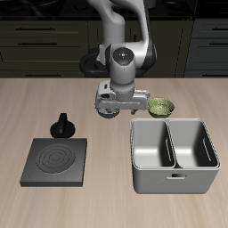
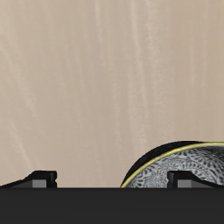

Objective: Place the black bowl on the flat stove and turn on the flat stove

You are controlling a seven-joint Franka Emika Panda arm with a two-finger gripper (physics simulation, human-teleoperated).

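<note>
From the exterior view, the gripper (image 1: 109, 111) hangs over a pale wooden desk (image 1: 36, 102) before dark cabinets (image 1: 40, 36); its grip cannot be told. The flat stove (image 1: 55, 160) lies near the front edge. The wrist view shows the black bowl (image 2: 179, 170) on the wood.

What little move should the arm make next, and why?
Probably shift sideways until the pincer is centred over the black bowl, then come down on it. In the wrist view only part of the bowl shows, at the picture's edge. The stove has nothing on it yet, and whether the pincer is open can't be told.
</note>
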